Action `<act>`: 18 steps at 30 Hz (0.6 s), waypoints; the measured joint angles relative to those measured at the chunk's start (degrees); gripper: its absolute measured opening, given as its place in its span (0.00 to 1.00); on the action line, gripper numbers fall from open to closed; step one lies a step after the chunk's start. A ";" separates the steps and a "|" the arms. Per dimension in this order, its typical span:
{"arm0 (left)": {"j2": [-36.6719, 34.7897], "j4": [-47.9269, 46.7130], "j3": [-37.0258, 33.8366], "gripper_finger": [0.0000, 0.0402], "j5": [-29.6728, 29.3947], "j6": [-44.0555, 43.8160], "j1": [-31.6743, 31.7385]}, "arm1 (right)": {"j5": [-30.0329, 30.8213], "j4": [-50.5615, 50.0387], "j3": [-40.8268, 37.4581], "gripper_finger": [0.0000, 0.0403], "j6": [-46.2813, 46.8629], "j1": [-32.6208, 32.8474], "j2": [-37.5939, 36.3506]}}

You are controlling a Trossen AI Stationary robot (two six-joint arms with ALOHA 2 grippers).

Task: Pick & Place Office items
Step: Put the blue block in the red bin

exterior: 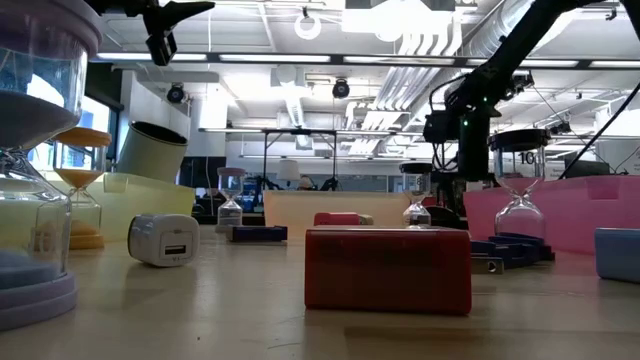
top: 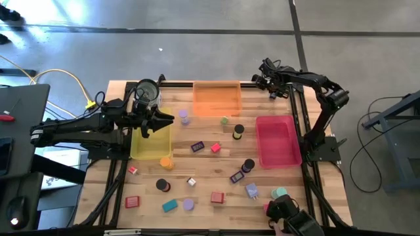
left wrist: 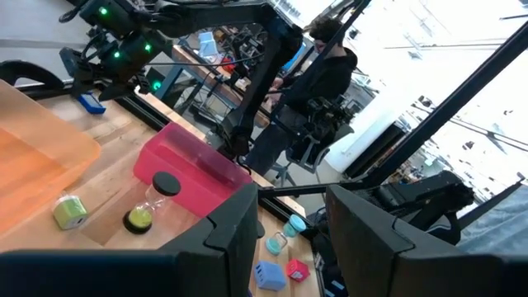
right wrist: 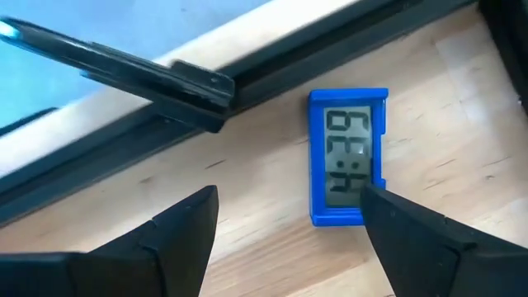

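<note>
The table (top: 216,172) is pale wood with visible grain, matt and smooth. The yellow tray (top: 152,145), the orange tray (top: 216,98) and the pink tray (top: 278,141) look like translucent plastic (a little glossy). The small blue clock (right wrist: 349,157) has a shiny plastic frame. The table frame (right wrist: 206,87) is dark matt metal.

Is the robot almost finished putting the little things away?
Not nearly. The orange tray and pink tray look empty. The right gripper hangs with open jaws over a blue clock, not gripping it; the left gripper is open and empty above the yellow tray. Many pieces, like the red block and teal block, lie loose on the table.
</note>
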 joint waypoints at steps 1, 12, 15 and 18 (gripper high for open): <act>0.00 0.02 0.00 0.35 -0.02 0.00 0.00 | 0.13 -0.02 0.00 0.70 -0.38 0.00 -0.47; 0.00 0.02 0.00 0.35 0.18 0.02 -0.07 | 1.62 -3.63 -0.02 0.70 -2.44 -0.81 -0.45; 0.00 0.02 0.00 0.35 0.28 0.02 -0.07 | 2.50 -3.70 -0.02 0.70 -2.50 -1.07 -0.39; 0.00 0.02 0.00 0.35 0.33 0.02 -0.07 | 3.21 -3.16 -0.02 0.70 -2.50 -1.44 -0.39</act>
